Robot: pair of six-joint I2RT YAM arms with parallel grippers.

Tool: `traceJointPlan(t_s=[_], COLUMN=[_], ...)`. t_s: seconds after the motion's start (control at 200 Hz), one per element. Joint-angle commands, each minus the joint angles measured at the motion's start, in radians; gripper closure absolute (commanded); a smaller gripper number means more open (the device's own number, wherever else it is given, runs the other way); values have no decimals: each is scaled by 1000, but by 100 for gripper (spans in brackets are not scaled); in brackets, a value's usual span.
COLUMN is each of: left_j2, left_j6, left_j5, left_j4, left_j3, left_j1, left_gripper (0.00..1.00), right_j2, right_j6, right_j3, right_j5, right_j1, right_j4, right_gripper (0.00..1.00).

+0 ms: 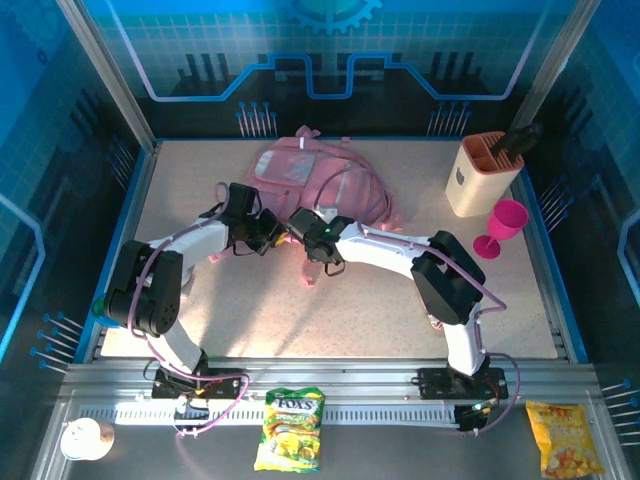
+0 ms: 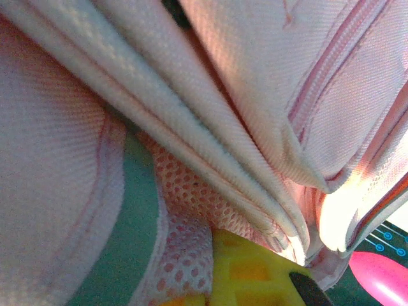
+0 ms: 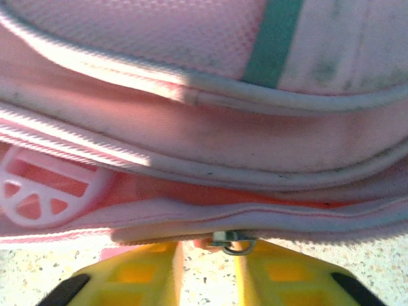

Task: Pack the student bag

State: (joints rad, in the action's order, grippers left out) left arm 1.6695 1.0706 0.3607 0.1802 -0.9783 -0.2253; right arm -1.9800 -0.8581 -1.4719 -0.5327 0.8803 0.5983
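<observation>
The student bag (image 1: pixel 315 178), a pink backpack with pale trim, lies at the back centre of the table. Both grippers meet at its near edge. My left gripper (image 1: pixel 268 228) is pressed into the fabric. In the left wrist view the left gripper (image 2: pixel 209 255) has its yellow fingers (image 2: pixel 255 274) close together, with the bag's pink mesh (image 2: pixel 185 242) caught between them. My right gripper (image 1: pixel 305 232) stands open at the bag's lower seam. In the right wrist view a metal zipper pull (image 3: pixel 233 241) hangs in the gap of the right gripper (image 3: pixel 210 255), above the bare table.
A beige holder (image 1: pixel 483 172) and a pink goblet (image 1: pixel 500 228) stand at the back right. The goblet (image 2: pixel 382 277) also peeks in behind the bag. On the front rail lie a green-yellow sweets bag (image 1: pixel 290 430), a yellow snack bag (image 1: pixel 560 437) and a white cup (image 1: pixel 85 438).
</observation>
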Motion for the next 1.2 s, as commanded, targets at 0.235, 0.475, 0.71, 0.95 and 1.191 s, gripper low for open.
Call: traceJointPlan(t_s=[0.235,0.475,0.71,0.95,1.191], left_j2=[-3,3,0,-11,-16], left_j6=[-29,-32,-37,-47,-50], left_j5=[46,40,23,19,21], left_j4=[-23,-19,-13,-8,-8], left_j3=[-53,-55,-47,-28,-30], left_j1=[1,1,12,33,38], left_gripper=[100,100,100,100,100], right_j2=[-6,37,128,230,237], right_j6=[118,106,37,29,245], right_j3=[59,113,195,347,341], right_j5=[126,84,-27,-37,89], right_j1=[-48,-61,-71,-142,-173], right_j4=[-180,-195,-111,-129,-210], right_gripper=[67,80,84,83,79])
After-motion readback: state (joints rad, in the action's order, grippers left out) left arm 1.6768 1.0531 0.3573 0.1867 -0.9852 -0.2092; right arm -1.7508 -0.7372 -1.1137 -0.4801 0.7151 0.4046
